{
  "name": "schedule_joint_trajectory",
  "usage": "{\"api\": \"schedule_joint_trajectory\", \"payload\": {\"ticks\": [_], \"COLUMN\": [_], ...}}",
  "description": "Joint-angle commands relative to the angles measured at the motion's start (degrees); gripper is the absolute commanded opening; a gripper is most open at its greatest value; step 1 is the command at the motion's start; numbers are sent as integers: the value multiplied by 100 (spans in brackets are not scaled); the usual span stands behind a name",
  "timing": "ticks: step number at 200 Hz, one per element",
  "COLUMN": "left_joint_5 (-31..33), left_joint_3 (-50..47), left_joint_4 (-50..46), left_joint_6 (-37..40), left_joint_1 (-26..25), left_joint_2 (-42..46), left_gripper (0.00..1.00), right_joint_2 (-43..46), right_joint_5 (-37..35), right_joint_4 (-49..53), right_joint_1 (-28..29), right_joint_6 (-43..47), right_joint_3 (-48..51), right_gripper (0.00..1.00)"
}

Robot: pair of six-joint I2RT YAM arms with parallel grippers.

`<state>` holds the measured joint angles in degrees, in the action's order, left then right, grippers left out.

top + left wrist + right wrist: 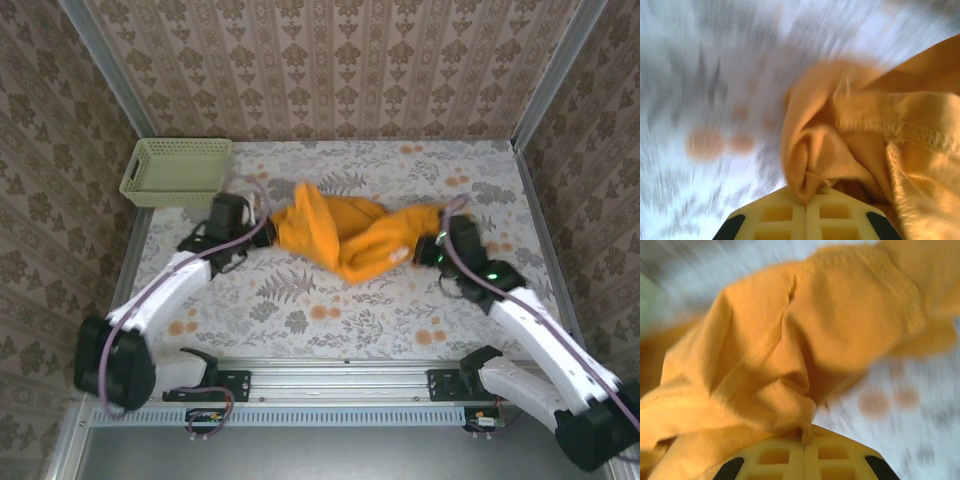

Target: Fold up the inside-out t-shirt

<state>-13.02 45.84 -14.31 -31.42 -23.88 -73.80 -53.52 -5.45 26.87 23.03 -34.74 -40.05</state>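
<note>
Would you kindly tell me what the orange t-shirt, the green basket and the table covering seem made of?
The t-shirt looks like soft matte knit cotton: it bunches in loose folds, with stitched hems. The basket seems rigid pale green plastic, given its moulded lattice walls. The table covering is a floral-printed cloth or vinyl; I cannot tell which.

A table (330, 310) covered in a pale cloth printed with grey leaves and orange blossoms spreads across the middle. Wallpapered panels (340, 70), beige with a brown damask motif, close it in at 9, 12 and 3 o'clock. They are joined by aluminium posts (105, 70) at 11 and 1. A pale green mesh basket (178, 170) sits at 10 o'clock. The light is soft and even.
</note>
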Motion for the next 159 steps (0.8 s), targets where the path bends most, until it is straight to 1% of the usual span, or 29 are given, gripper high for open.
{"api": "schedule_joint_trajectory", "payload": {"ticks": [1, 18, 32, 49, 60, 69, 85, 114, 139, 159], "left_joint_5": [-433, -93, 401, 1225, 1721, 1966, 2153, 2380, 2364, 2374], "left_joint_3": [-522, -621, -501, -93, 230, 512, 1001, 1815, 2638, 3261], "left_joint_4": [-294, -590, -1037, -1690, -1982, -2114, -2281, -2259, -2283, -2483], "left_joint_6": [-154, -122, -113, -131, -124, -81, -92, -197, -190, -211], "left_joint_1": [-378, -594, -634, -812, -1169, -1520, -2043, -2636, -2843, -2876], "left_joint_2": [-150, -69, 177, 511, 586, 505, 54, -1016, -2021, -2762], "left_gripper": [9, 33, 50, 65, 73, 79, 83, 83, 81, 74], "right_joint_2": [53, -50, -106, -133, -133, -126, -99, 32, 95, 112], "right_joint_5": [249, 204, 188, 192, 145, 87, -37, -203, -201, -189], "right_joint_4": [-370, -472, -488, -521, -496, -441, -333, -314, -400, -452], "right_joint_1": [195, 230, 260, 290, 299, 310, 308, 308, 308, 312], "right_joint_6": [-772, -954, -1066, -1182, -1210, -1224, -1220, -1235, -1291, -1319], "right_joint_3": [777, 1090, 1189, 1235, 1213, 1166, 1105, 1131, 1183, 1200], "right_gripper": [0, 0, 0, 0, 0, 0, 0, 1, 1, 1]}}
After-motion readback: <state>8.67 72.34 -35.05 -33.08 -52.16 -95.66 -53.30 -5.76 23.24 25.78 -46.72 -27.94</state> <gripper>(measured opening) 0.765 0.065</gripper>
